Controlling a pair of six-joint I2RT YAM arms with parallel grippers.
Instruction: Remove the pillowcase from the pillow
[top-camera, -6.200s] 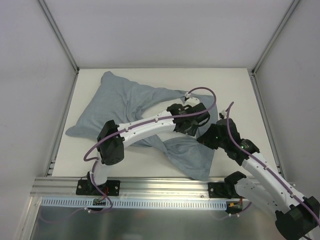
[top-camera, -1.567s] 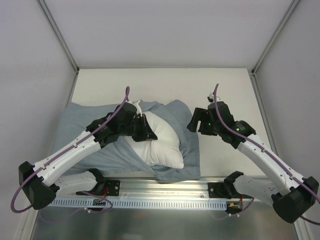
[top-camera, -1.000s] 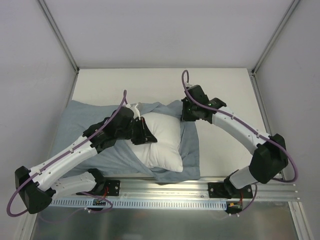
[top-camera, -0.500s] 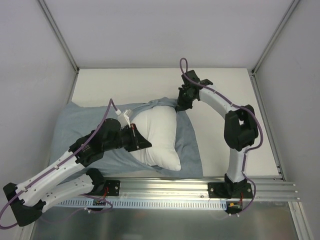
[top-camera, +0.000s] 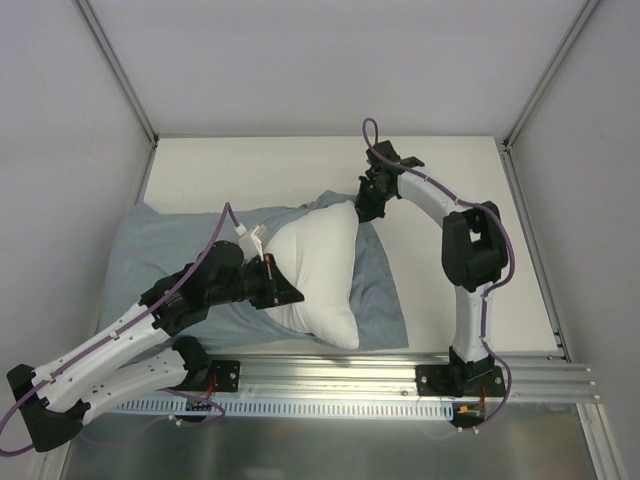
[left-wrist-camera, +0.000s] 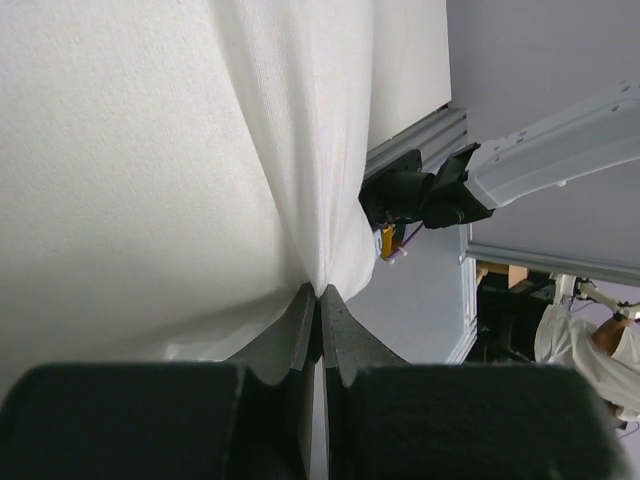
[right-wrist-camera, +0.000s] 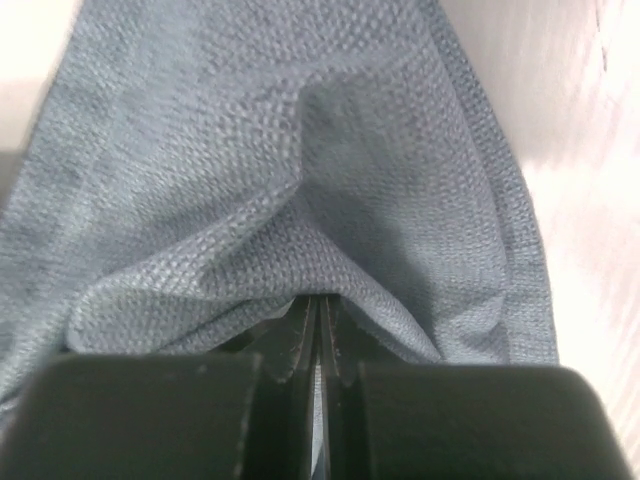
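The white pillow (top-camera: 315, 265) lies mid-table, mostly out of the blue-grey pillowcase (top-camera: 160, 255), which spreads flat to the left and runs under the pillow's right side. My left gripper (top-camera: 288, 292) is shut on a pinch of the pillow's white fabric at its left side. The left wrist view shows the pillow (left-wrist-camera: 130, 150) puckered into the closed left gripper (left-wrist-camera: 320, 295). My right gripper (top-camera: 366, 210) sits at the pillow's far corner, shut on the pillowcase edge. In the right wrist view a fold of the pillowcase (right-wrist-camera: 300, 150) bunches over the right gripper (right-wrist-camera: 320, 302).
The white table (top-camera: 250, 170) is walled on three sides, with metal posts at the back corners. An aluminium rail (top-camera: 330, 375) holding both arm bases runs along the near edge. The right arm's base (left-wrist-camera: 420, 190) shows beyond the pillow in the left wrist view.
The right gripper has pulled the pillowcase edge toward the back while its arm folded upright. The left gripper drew the pillow slightly nearer and left, and more white pillow now shows.
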